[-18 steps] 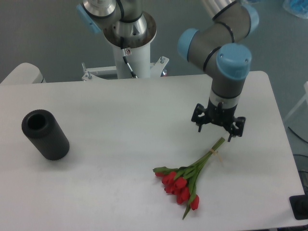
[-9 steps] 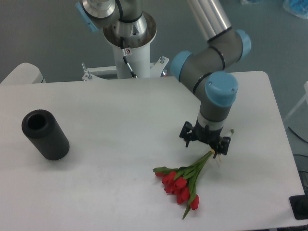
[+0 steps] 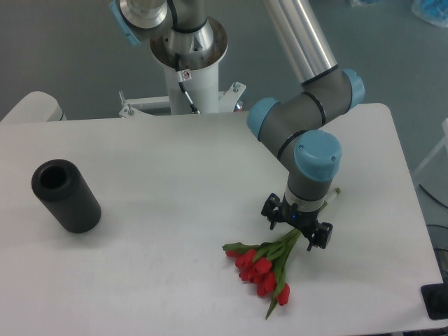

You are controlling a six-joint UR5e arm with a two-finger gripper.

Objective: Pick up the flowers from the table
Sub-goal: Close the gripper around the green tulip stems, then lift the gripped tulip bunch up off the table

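Red tulip heads mark the near end of the flowers point(image 3: 264, 264), a small bunch with long green stems and leaves lying flat on the large white table point(image 3: 175, 182) with rounded corners, toward its front right part. The blooms cluster near the front edge, one leaf pointing left and another toward the camera. The stems run up and to the right, pass under the robot's wrist, and their pale ends show again just beyond it on the far side.

The black two-finger gripper point(image 3: 297, 225) sits low over the stems, right above where they gather together, with its fingers point(image 3: 271, 211) spread to either side of the bunch; one stands on the left of the stems and the other on the right. Whether the finger tips touch the tabletop or the stems cannot be told from this view. The grey arm with light blue joint caps point(image 3: 316, 155) bends down from the upper right, its wrist pointing straight down at the table.

A matte black cylinder point(image 3: 65, 195) with a hollow top stands on the left side of the table, well apart from the bunch and the gripper. Behind the table rises the white pedestal point(image 3: 190, 77) carrying the arm's silver base.
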